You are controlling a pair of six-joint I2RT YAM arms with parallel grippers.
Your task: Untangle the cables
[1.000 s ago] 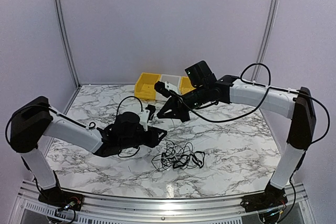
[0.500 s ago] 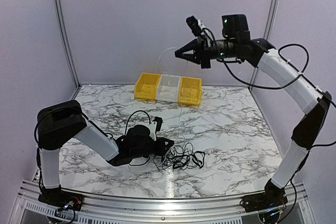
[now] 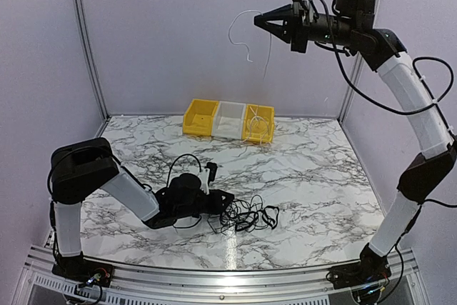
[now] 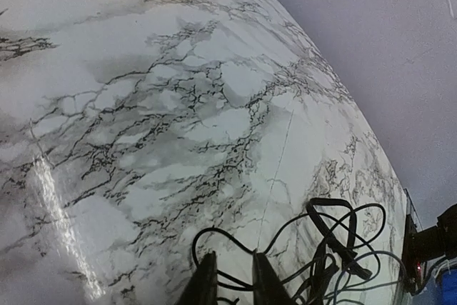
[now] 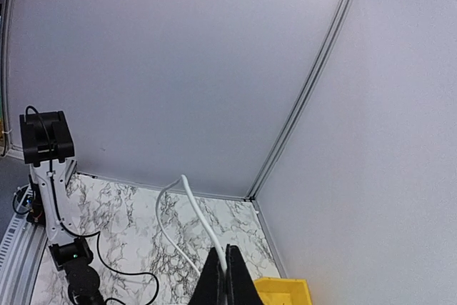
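Note:
The black cables (image 3: 246, 213) lie in a loose tangle on the marble table (image 3: 321, 176), near the front middle. My left gripper (image 3: 223, 200) sits low at the tangle's left edge. In the left wrist view the left gripper (image 4: 232, 258) is narrowly open, with one black cord running across between its fingers, and the tangle (image 4: 343, 241) lies to its right. My right gripper (image 3: 258, 21) is raised high near the back wall, shut on a thin white cable (image 3: 230, 30) that loops there and hangs down toward the bins. The right wrist view shows the right gripper (image 5: 228, 249) pinching this white cable (image 5: 193, 205).
Three bins stand in a row at the back: yellow (image 3: 200, 117), white (image 3: 230, 119) and yellow (image 3: 258, 123), the last holding coils of white cable. Walls close off the back and sides. A metal rail (image 3: 228, 276) runs along the near edge.
My right arm rose from above the table to high by the back wall, drawing the white cable up with it. My left gripper moved down and right to the tangle's edge.

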